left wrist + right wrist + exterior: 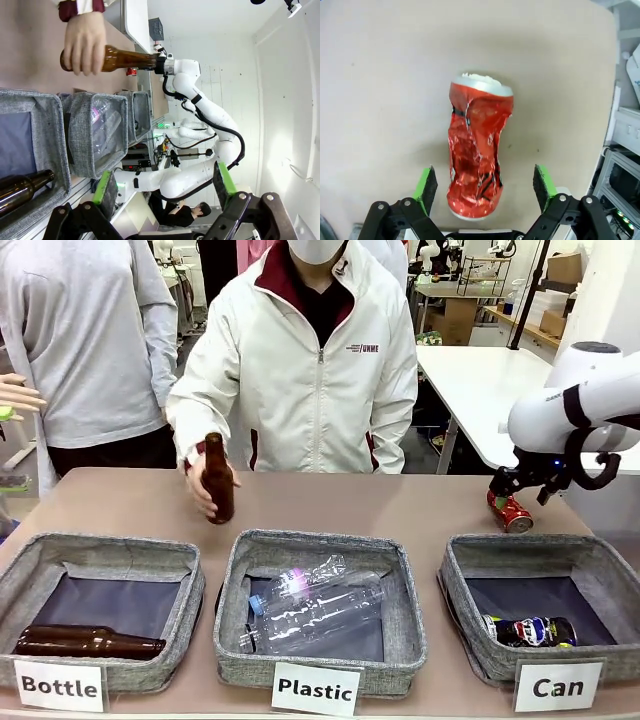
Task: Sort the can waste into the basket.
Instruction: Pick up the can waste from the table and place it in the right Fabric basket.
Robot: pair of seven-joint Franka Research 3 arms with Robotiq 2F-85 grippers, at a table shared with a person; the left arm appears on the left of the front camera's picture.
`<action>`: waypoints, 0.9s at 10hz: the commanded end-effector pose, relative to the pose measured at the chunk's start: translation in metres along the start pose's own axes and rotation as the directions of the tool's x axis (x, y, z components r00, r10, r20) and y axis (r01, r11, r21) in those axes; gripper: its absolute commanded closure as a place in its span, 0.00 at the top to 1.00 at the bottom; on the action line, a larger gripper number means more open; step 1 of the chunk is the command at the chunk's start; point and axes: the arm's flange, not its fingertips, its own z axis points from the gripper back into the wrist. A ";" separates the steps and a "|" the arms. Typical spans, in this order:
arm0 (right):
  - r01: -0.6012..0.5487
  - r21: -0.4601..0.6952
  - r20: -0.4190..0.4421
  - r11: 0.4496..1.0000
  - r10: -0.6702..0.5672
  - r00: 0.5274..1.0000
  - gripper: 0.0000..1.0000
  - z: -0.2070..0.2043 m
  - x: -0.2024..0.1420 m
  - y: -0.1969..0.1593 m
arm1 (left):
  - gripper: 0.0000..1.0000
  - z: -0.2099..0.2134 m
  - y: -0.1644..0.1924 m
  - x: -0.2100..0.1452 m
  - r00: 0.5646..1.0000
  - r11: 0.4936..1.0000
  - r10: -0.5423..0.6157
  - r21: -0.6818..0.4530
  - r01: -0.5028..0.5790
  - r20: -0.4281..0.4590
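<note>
Just behind the square grey felt basket carded "Can" (530,543), the dented red metal can (475,150) lies on the worktop (380,502) under the right tool (485,177), its jaws spread wide, and a squeeze on that crumpled wall could slip and send it rolling.

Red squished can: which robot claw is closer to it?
Right. The right gripper hangs just above the red can, jaws open. The left gripper is far away, beside the Bottle basket.
</note>
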 end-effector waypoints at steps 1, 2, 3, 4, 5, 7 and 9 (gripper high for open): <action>-0.014 0.039 -0.018 0.999 0.014 1.000 1.00 -0.007 0.016 -0.007 | 1.00 0.028 -0.042 -0.008 0.999 0.998 -0.046 -0.048 0.046 -0.007; -0.008 0.040 -0.025 0.999 0.009 1.000 1.00 -0.012 0.018 -0.008 | 1.00 0.059 -0.076 -0.018 0.993 0.990 -0.121 -0.068 0.122 0.012; 0.007 0.037 -0.029 0.999 -0.006 1.000 1.00 -0.016 0.020 -0.009 | 1.00 0.088 -0.097 -0.022 0.985 0.982 -0.169 -0.074 0.172 0.046; 0.011 0.042 -0.031 0.999 -0.010 0.999 1.00 -0.019 0.022 -0.009 | 1.00 0.112 -0.104 -0.025 0.979 0.979 -0.187 -0.062 0.192 0.079; 0.007 0.046 -0.031 0.999 -0.006 1.000 1.00 -0.022 0.024 -0.008 | 1.00 0.139 -0.105 -0.031 0.976 0.978 -0.203 -0.028 0.206 0.083; -0.003 0.058 -0.036 0.998 0.005 0.999 1.00 -0.027 0.025 -0.007 | 1.00 0.189 -0.098 -0.038 0.969 0.978 -0.209 0.057 0.203 0.134; -0.002 0.064 -0.046 0.998 0.005 0.999 1.00 -0.029 0.027 -0.005 | 1.00 0.208 -0.093 -0.036 0.966 0.976 -0.211 0.091 0.199 0.151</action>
